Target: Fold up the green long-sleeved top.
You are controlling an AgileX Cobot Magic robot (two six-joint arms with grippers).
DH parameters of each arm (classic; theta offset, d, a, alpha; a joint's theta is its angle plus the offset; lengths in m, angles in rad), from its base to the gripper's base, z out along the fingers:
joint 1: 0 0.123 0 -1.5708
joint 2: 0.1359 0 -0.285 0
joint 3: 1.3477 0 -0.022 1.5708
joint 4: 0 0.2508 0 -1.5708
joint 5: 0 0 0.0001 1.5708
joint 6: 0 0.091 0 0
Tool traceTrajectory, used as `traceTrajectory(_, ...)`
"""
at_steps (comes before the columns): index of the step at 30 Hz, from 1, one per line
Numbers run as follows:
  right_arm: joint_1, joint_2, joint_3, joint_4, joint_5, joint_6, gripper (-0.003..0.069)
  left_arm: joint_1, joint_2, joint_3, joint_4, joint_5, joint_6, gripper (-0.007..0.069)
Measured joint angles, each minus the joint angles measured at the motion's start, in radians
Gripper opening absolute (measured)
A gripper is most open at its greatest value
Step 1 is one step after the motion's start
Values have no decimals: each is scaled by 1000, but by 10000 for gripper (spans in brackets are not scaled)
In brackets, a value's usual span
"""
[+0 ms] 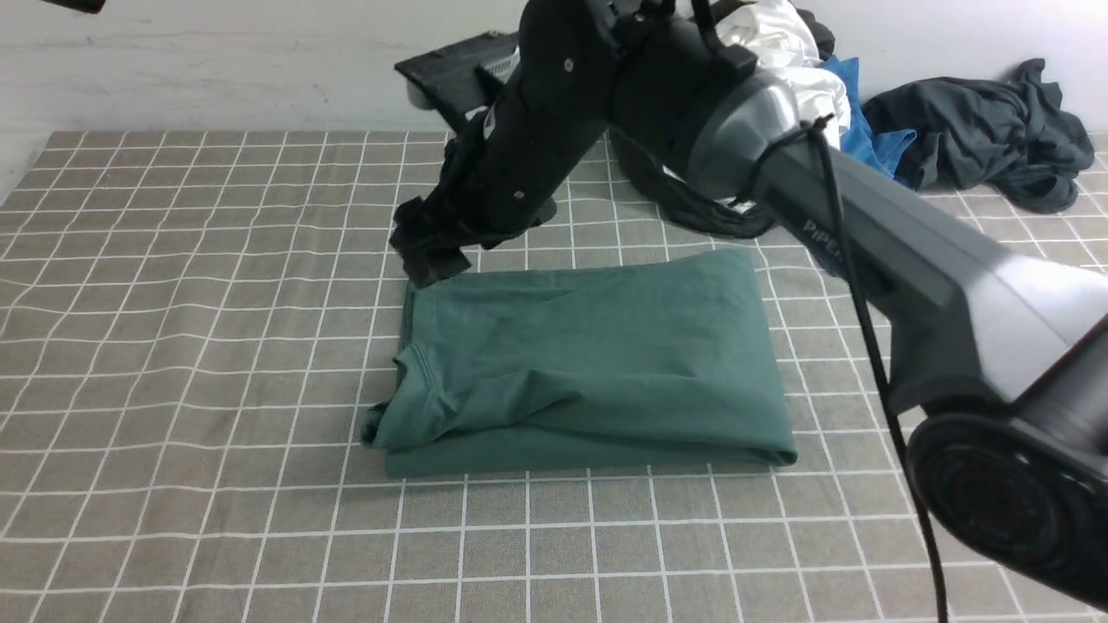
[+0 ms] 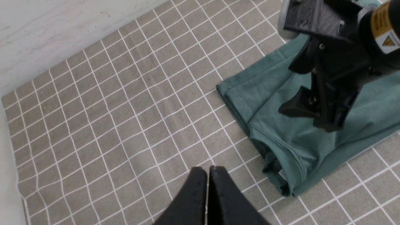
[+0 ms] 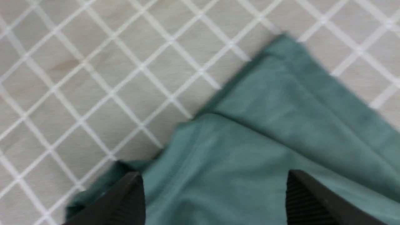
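The green long-sleeved top (image 1: 589, 355) lies folded into a rectangle in the middle of the checked table, its ribbed neck at the near left corner. It also shows in the left wrist view (image 2: 259, 103), with a bit of white label, and in the right wrist view (image 3: 250, 140). My right gripper (image 1: 428, 260) hangs open and empty just above the top's far left corner; it shows in the left wrist view (image 2: 304, 120) and its own view (image 3: 214, 176). My left gripper (image 2: 207, 170) is shut and empty above bare table left of the top.
The table carries a grey checked cloth (image 1: 173, 346). At the back right lie white clothes (image 1: 779, 35), a bright blue shirt (image 1: 866, 130) and dark charcoal garments (image 1: 987, 130). A black object (image 1: 459, 73) sits by the back wall. My right arm spans the table's right side.
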Motion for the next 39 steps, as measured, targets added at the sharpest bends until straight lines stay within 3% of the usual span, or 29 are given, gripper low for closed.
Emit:
traceTrajectory(3,-8,-15,22,-38,3,22,554,0,-7,1,-1,0,0,-8)
traceTrajectory(7,-9,-22,132,0,3,29,465,0,-34,1,-1,0,-13,-8)
traceTrajectory(13,34,-4,332,87,4,-71,340,0,-74,12,-2,0,-33,-8)
traceTrajectory(19,21,-27,342,84,-1,-76,308,0,-173,162,-2,-3,-41,-8)
traceTrajectory(28,2,-263,358,64,-1,-77,304,0,-548,607,46,-138,-121,-8)
traceTrajectory(35,2,-594,630,61,1,-132,276,0,-908,1014,122,-251,-300,-8)
traceTrajectory(39,2,-834,890,60,-68,-137,197,0,-1072,1200,130,-392,-348,-8)
